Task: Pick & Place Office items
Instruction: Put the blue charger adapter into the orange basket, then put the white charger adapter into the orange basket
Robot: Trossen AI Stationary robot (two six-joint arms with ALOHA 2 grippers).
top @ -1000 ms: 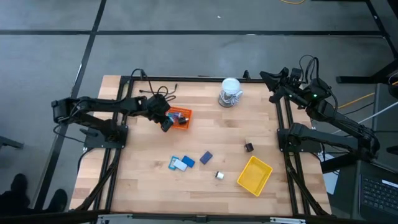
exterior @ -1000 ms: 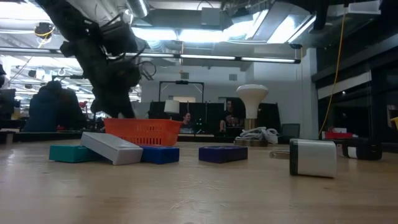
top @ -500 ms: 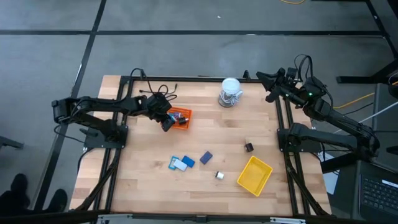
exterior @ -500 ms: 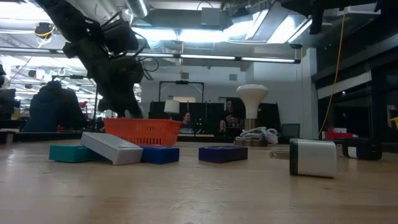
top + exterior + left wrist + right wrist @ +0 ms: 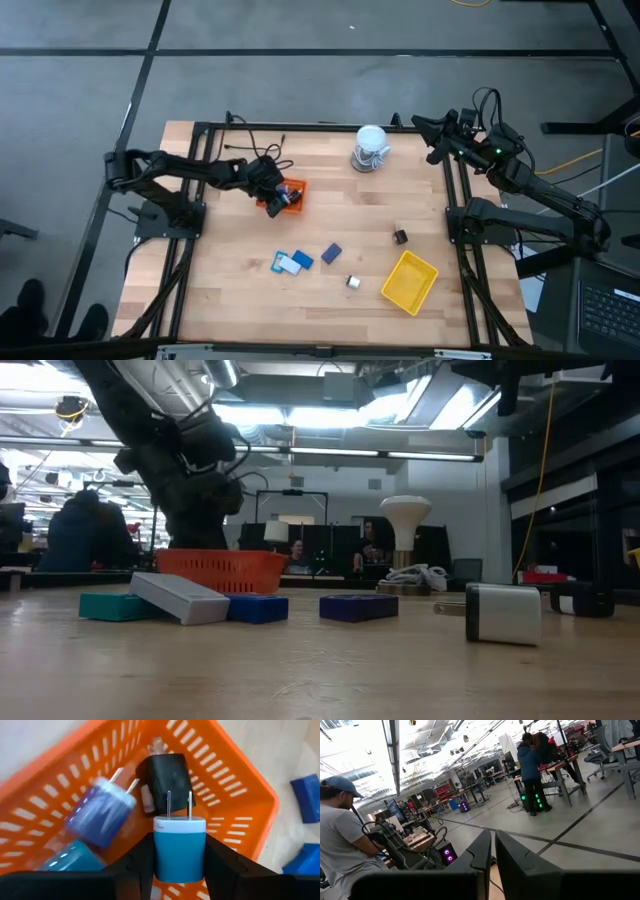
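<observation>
Left end effector (image 5: 179, 851) over the orange tray (image 5: 240, 795), light blue charger (image 5: 179, 847) clamped.
I've got its prongs up; a black plug (image 5: 165, 780) lies below, others blurred. Right end effector (image 5: 492, 852) off-worktop, nearly closed, empty.

Overhead, table-level and two wrist views
</observation>
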